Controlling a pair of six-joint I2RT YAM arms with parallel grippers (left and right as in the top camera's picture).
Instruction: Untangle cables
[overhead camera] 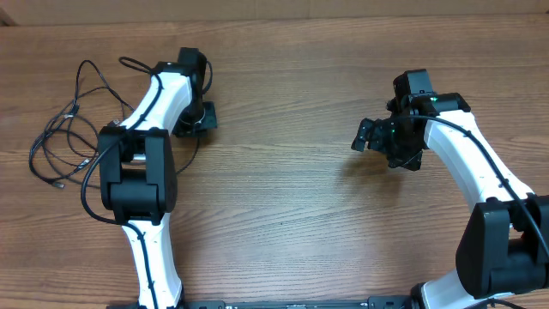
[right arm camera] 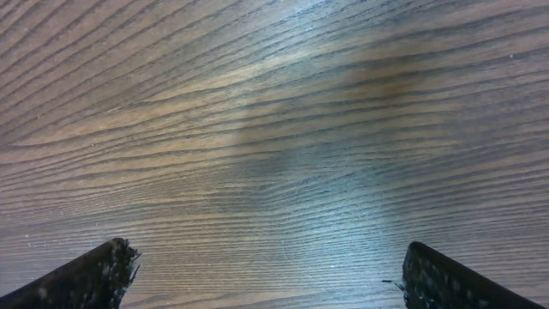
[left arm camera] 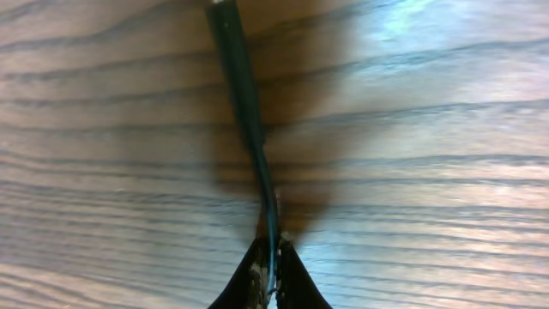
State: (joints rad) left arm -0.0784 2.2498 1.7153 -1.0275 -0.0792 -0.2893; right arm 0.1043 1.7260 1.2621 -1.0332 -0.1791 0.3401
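Observation:
Several thin black cables (overhead camera: 62, 136) lie in tangled loops on the wooden table at the far left of the overhead view, with small plug ends. My left gripper (overhead camera: 196, 120) sits just right of them and is shut on one thin black cable. In the left wrist view this cable (left arm camera: 244, 94) runs up from the closed jaws (left arm camera: 270, 268) across the wood to a thicker plug end at the top edge. My right gripper (overhead camera: 364, 136) is open and empty over bare wood at the right. The right wrist view shows its fingertips (right arm camera: 266, 262) wide apart and no cable.
The wooden table (overhead camera: 283, 197) fills the view. The left arm's white and black body (overhead camera: 137, 172) lies over the table beside the cable pile. The right arm (overhead camera: 480, 172) reaches in from the lower right.

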